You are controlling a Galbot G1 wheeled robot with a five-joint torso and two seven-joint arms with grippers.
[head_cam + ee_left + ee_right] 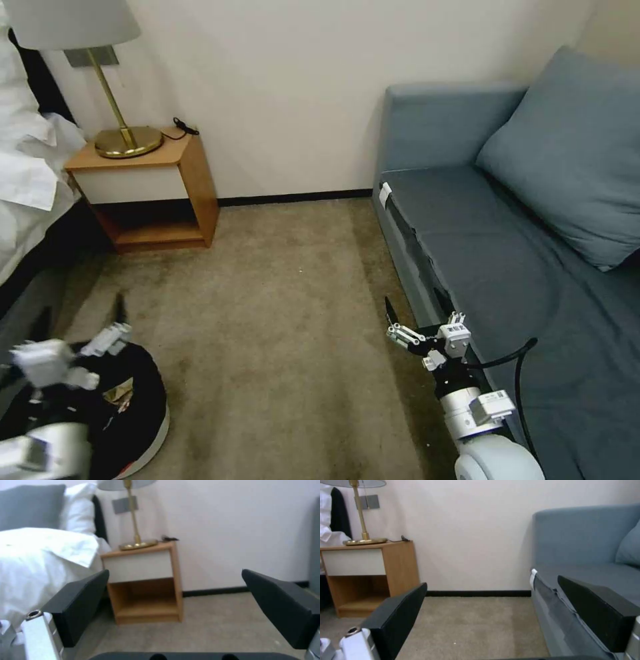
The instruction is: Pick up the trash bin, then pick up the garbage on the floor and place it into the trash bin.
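Near left, the left gripper (100, 320), fingers spread, hovers over the round white black-bagged trash bin (143, 427); the right gripper (393, 319), spread wide, hangs beside the grey-blue fabric sofa (507, 267) on beige carpet (287, 320).

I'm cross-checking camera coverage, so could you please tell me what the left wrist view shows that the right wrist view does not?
Left wrist view alone: the bed's white duvet and grey pillow, seen at the left of the picture.

Right wrist view alone: the blue sofa with its cushion, seen at the right of the picture.

Both: the wooden nightstand, brass lamp, beige carpet and black skirting.
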